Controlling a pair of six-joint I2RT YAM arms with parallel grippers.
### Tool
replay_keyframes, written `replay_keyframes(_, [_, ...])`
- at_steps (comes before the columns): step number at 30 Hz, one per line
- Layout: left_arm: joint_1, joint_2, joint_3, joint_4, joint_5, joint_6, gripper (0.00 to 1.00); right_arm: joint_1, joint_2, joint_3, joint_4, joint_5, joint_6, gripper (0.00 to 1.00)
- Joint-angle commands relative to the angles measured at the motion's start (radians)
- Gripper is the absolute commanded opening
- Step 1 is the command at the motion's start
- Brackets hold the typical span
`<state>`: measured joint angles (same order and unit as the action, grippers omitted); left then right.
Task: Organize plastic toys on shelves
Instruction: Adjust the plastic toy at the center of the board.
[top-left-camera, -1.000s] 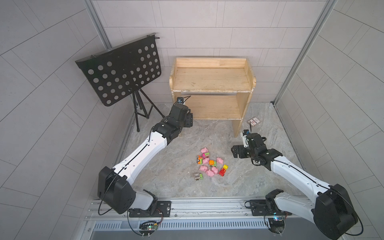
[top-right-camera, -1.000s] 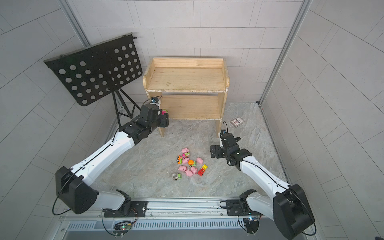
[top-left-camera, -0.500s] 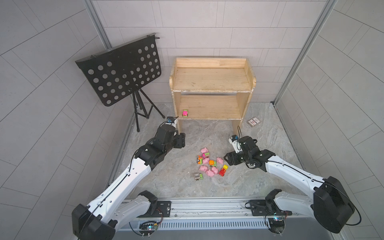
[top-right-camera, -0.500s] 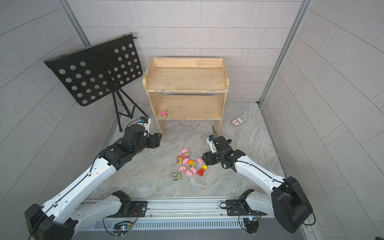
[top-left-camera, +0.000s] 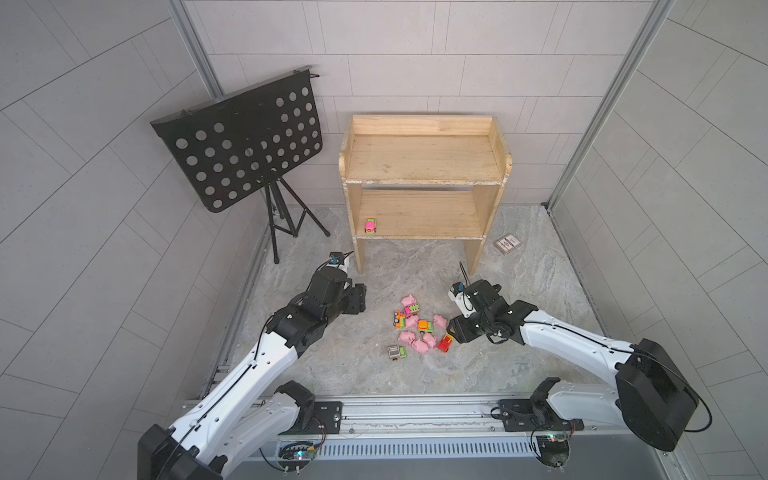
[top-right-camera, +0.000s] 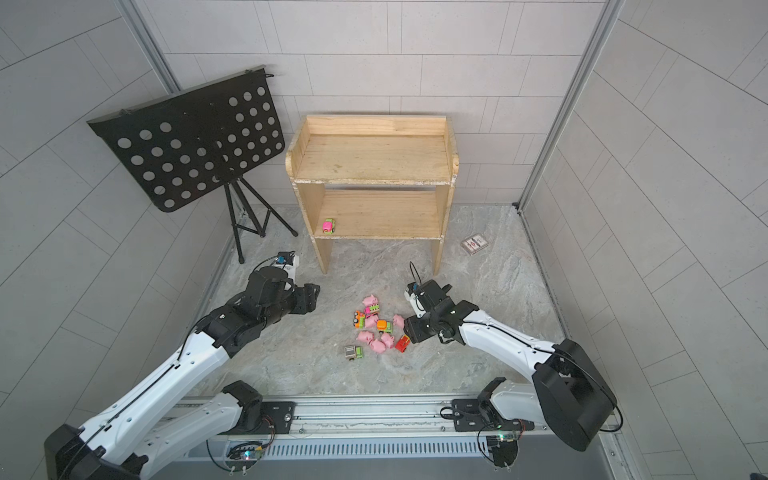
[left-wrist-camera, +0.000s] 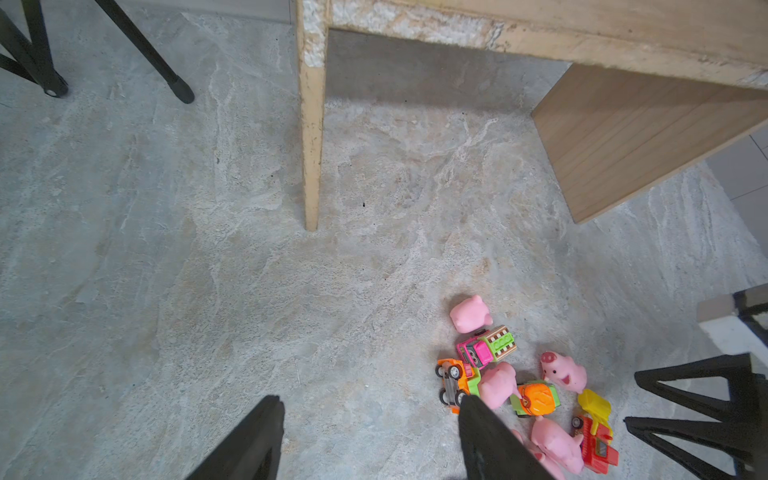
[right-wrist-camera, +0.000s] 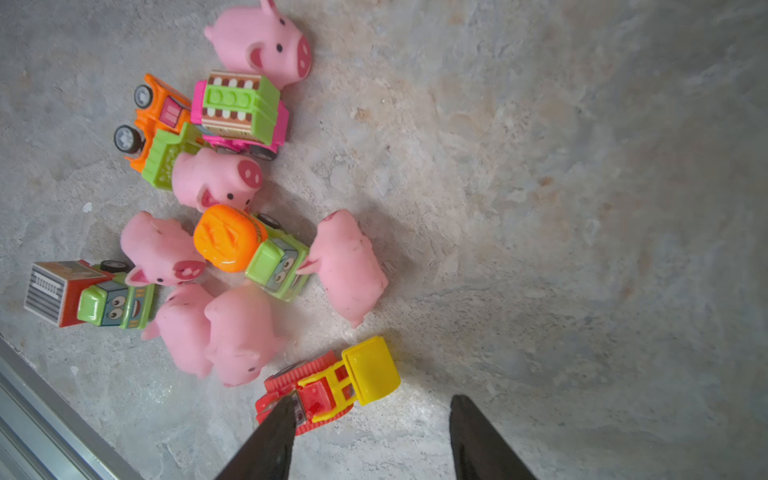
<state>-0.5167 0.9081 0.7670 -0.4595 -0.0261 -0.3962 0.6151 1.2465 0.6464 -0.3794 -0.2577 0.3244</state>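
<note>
Your left gripper (left-wrist-camera: 370, 399) hung spread and empty, low in front of the shelves (top-left-camera: 424, 160). Your right gripper (right-wrist-camera: 370, 398) was also spread, with one finger at the red-yellow bulldozer (right-wrist-camera: 324, 390) but not pinching it. One pink car (top-left-camera: 370, 226) stood on the lower board of the shelves. The other toys (top-left-camera: 424, 326) lay together on the floor before the shelves.

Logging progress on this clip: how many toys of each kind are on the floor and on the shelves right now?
Pink pigs on the floor: 6
Toy vehicles on the floor: 5
Toy vehicles on the shelves: 1, a pink car on the lower board
Total: 12
</note>
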Motion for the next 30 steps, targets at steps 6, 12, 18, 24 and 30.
replay_keyframes(6, [-0.033, 0.113, -0.015, 0.141, 0.421, -0.051, 0.51, 0.037, -0.033, -0.064, -0.017, 0.05, 0.143, 0.48])
replay_keyframes(12, [-0.241, 0.276, 0.002, 0.232, 0.414, -0.09, 0.32, 0.057, -0.053, -0.092, -0.006, 0.095, 0.202, 0.37])
replay_keyframes(18, [-0.373, 0.423, 0.053, 0.271, 0.347, -0.104, 0.16, 0.063, -0.058, -0.12, 0.037, 0.109, 0.237, 0.27])
replay_keyframes(24, [-0.417, 0.553, 0.101, 0.296, 0.331, -0.115, 0.04, 0.067, -0.049, -0.14, 0.088, 0.112, 0.271, 0.21])
replay_keyframes(30, [-0.458, 0.648, 0.151, 0.315, 0.32, -0.116, 0.04, 0.069, -0.025, -0.149, 0.123, 0.106, 0.283, 0.2])
